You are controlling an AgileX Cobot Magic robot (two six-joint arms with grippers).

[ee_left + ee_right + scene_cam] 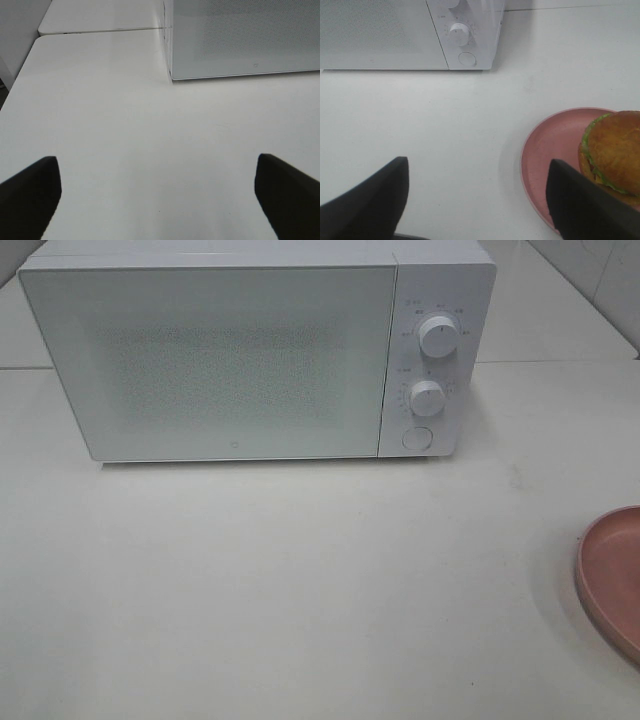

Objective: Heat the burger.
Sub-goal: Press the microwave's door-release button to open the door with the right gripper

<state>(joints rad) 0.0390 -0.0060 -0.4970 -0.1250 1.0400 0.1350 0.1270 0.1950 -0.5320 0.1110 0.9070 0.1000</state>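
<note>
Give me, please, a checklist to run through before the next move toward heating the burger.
1. Door of the white box-shaped microwave open for loading: not ok, it is shut.
2. Microwave's inside free: cannot tell, the door hides it.
3. Tall golden-bun burger sits on the round pink plate: ok.
4. Right gripper open and empty: ok.
5. Left gripper open and empty: ok.
6. Round white button below the knobs unobstructed: ok.
</note>
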